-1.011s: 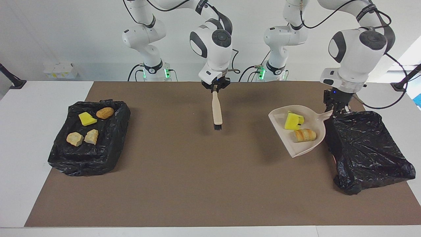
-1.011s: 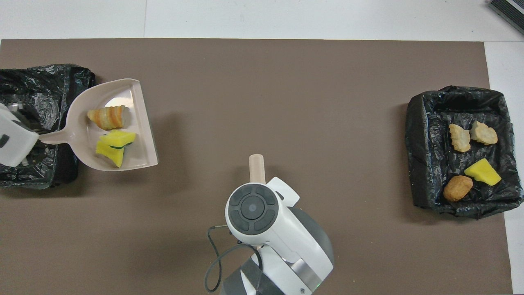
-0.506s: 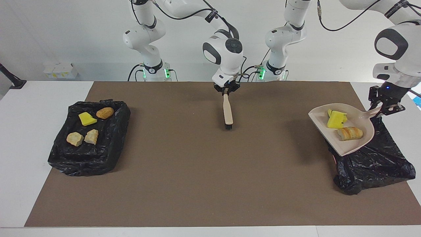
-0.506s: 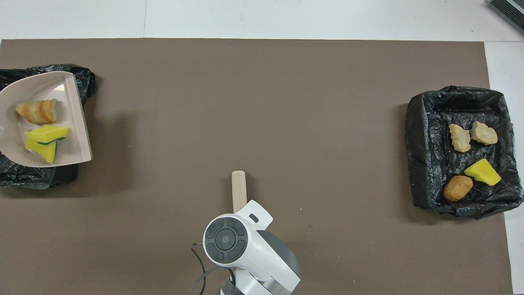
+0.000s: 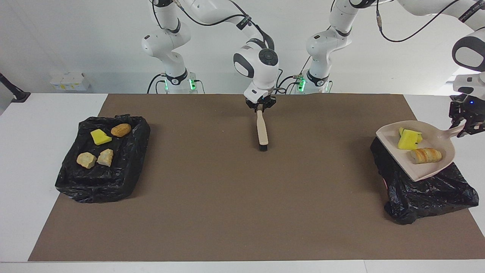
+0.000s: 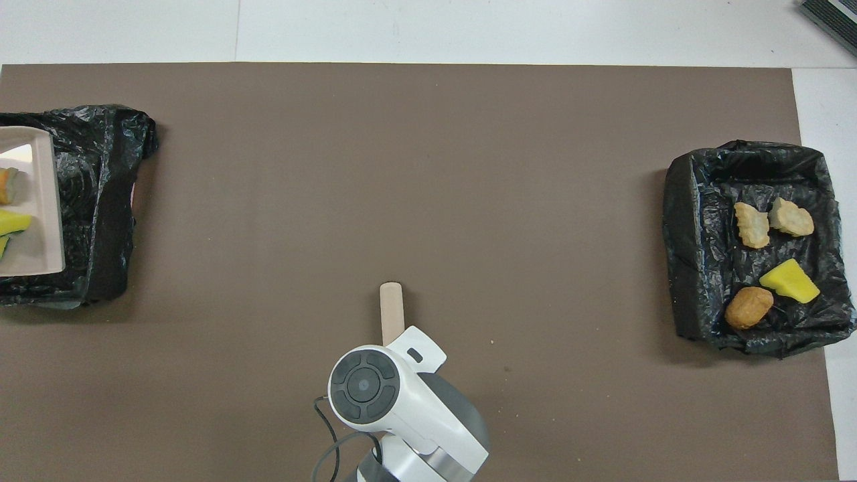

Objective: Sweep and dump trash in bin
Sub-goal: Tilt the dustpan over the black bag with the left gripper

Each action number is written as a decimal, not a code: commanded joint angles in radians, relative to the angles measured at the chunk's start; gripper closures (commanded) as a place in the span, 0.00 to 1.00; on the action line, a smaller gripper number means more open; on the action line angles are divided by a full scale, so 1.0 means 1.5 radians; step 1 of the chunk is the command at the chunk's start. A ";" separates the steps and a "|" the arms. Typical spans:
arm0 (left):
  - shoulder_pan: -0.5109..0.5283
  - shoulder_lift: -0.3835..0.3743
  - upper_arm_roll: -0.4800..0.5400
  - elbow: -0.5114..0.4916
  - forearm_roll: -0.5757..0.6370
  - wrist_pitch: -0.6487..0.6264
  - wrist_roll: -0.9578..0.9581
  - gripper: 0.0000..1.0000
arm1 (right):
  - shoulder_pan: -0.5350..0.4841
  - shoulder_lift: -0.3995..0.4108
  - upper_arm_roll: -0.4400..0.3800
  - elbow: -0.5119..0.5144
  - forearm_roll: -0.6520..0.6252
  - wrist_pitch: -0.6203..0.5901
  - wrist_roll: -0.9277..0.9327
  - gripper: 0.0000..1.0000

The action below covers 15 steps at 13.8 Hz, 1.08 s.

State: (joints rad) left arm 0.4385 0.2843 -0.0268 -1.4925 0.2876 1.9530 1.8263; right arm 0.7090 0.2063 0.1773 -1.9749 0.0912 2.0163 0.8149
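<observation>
Left end effector (image 5: 465,128) grips the dustpan (image 5: 439,167) handle, trash (image 5: 416,148) riding in the pan over the black bin (image 5: 428,193). Right end effector (image 5: 260,108) sits at the brush (image 5: 261,131) handle mid-bench; I can't tell its grip. More trash lies in the black tray (image 5: 125,167).

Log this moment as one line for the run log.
left hand: holds dustpan over bin | load: sponge pieces, pastry | right hand: at brush handle

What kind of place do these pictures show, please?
Probably a robotics laboratory set up as a cleaning test, not a home. Two white arms are bolted at a white table covered by a brown mat, against a bare wall. Staged scraps lie in a black-lined bin, and a dustpan hangs over another.
</observation>
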 commanded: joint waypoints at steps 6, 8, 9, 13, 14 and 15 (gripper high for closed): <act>-0.069 0.027 -0.010 0.037 0.238 0.002 -0.040 1.00 | -0.099 -0.069 -0.004 0.108 0.001 -0.175 -0.036 0.00; -0.087 0.023 -0.010 0.035 0.285 -0.014 -0.058 1.00 | -0.137 -0.084 -0.005 0.135 -0.003 -0.228 -0.087 0.00; -0.095 0.022 -0.009 0.032 0.304 -0.027 -0.075 1.00 | -0.149 -0.084 -0.005 0.160 -0.011 -0.262 -0.110 0.00; -0.116 0.016 -0.009 0.033 0.392 -0.051 -0.107 1.00 | -0.259 -0.110 -0.008 0.212 -0.009 -0.335 -0.261 0.00; -0.116 0.011 -0.010 0.032 0.414 -0.051 -0.110 1.00 | -0.289 -0.121 -0.008 0.215 -0.010 -0.337 -0.289 0.00; -0.118 0.010 -0.009 0.032 0.427 -0.052 -0.118 1.00 | -0.316 -0.124 -0.010 0.228 -0.014 -0.341 -0.294 0.00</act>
State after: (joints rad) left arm 0.2768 0.3135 -0.0512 -1.4549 0.8794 1.9009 1.6719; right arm 0.3124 0.0405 0.1548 -1.6592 0.0827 1.5297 0.4356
